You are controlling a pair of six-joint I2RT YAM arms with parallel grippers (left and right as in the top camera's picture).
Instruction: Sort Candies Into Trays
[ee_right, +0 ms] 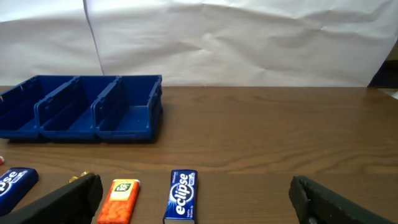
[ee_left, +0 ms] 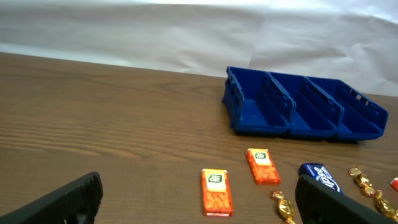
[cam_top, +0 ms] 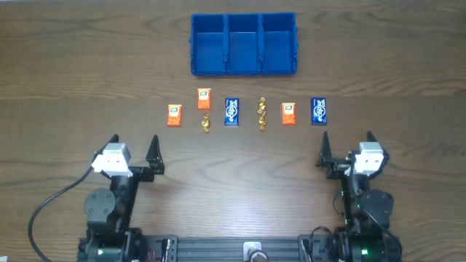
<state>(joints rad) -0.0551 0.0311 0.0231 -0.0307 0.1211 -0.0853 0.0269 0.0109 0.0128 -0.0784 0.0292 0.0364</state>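
Candies [cam_top: 287, 113] lie in a row on the wooden desk [cam_top: 73, 73] before the blue three-compartment plastic tray [cam_top: 226, 44]: orange boxes [cam_top: 175, 115], blue packs [cam_top: 231, 111], gold-wrapped sweets [cam_top: 263, 114]. Wrist views add a white paper backdrop [ee_right: 249, 43]. Left gripper [cam_top: 135, 149] and right gripper [cam_top: 346, 149] sit short of them, fingers spread apart.

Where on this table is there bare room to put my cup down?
Bare table lies left of the bins and the leftmost orange box, and right of the bins and the rightmost blue pack. A free strip runs between the candy row and the left gripper and right gripper. The row itself is crowded.
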